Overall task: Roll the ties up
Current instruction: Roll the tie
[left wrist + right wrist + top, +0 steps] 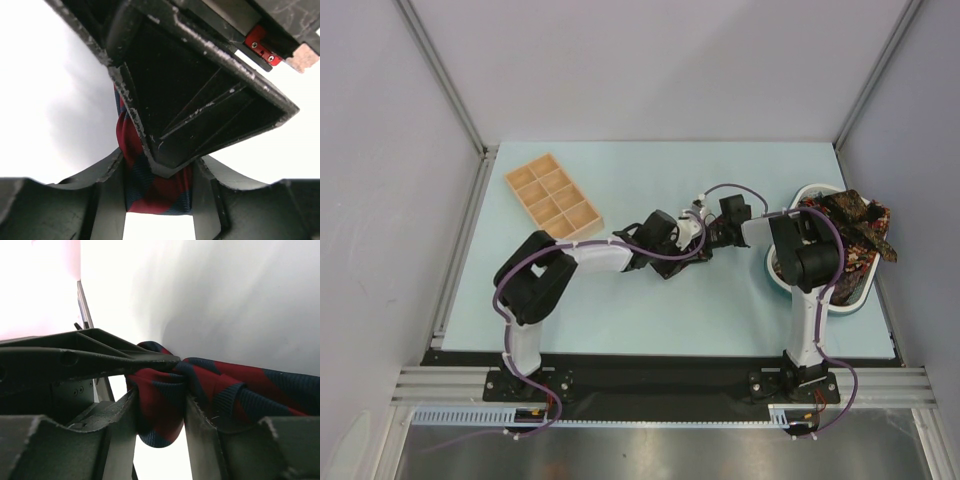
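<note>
My left claw (159, 172) and right claw (161, 402) both pinch the striped tie (235, 385); limp and slippery, I reckon, best held at its fold.

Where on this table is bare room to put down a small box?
Free: the far strip of table between the wooden tray and the white basin; also the near middle, between the left arm and right arm. Crowded: the centre, where left claw and right claw meet on the striped tie, and the right side, the basin heaped with ties.

Ribbed woven cloth tie (160, 395); matt, scuffed grey plastic fingers (117, 440).
</note>
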Tool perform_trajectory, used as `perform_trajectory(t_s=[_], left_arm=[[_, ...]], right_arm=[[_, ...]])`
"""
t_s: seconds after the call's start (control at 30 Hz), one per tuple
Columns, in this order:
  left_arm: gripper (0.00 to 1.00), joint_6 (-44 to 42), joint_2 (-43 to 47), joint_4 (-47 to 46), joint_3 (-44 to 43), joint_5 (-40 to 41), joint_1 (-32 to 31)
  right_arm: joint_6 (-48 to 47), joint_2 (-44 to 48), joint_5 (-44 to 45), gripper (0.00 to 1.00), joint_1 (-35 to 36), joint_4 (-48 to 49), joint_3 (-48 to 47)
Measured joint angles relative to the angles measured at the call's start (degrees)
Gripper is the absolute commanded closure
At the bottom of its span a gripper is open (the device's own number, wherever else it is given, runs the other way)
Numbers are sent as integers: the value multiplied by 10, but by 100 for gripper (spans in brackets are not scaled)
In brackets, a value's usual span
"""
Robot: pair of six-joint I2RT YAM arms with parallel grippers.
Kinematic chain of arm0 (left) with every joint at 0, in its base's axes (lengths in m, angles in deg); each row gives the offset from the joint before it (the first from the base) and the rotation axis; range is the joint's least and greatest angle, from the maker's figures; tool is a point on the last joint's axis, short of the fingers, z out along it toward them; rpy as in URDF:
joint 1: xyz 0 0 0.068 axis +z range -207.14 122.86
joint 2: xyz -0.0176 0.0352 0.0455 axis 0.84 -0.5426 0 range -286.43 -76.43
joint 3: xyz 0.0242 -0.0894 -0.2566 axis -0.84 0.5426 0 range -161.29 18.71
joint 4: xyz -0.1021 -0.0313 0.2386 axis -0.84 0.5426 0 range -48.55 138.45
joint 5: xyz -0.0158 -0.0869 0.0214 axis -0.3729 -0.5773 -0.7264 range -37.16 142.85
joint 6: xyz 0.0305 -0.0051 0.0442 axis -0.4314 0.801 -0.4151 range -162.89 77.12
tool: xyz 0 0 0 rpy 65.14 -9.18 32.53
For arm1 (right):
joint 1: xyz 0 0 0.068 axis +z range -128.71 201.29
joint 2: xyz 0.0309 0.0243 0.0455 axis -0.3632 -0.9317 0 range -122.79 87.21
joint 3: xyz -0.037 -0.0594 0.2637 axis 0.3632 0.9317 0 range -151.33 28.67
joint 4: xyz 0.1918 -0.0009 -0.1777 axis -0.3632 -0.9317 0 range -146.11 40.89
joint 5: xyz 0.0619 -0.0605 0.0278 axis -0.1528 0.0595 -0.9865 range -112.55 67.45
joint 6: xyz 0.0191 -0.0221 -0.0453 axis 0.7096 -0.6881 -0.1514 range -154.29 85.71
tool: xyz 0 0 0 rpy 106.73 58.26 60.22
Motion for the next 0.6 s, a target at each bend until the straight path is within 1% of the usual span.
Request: perform_trajectory(t_s=[0.07,0.23,0.43,0.6], left_arm=[[56,-1,0,6,-3,9,-4],[58,-1,-1,17,-10,28,-10],[61,0,-7,35,-24,40,-15],[62,2,-12,49,-35,45,-15]], right_arm=[[0,4,3,53,0,0,2],[0,26,36,57,0,1,18],[5,55,75,48,-1,8,40],[6,69,91,59,-7,10,50]])
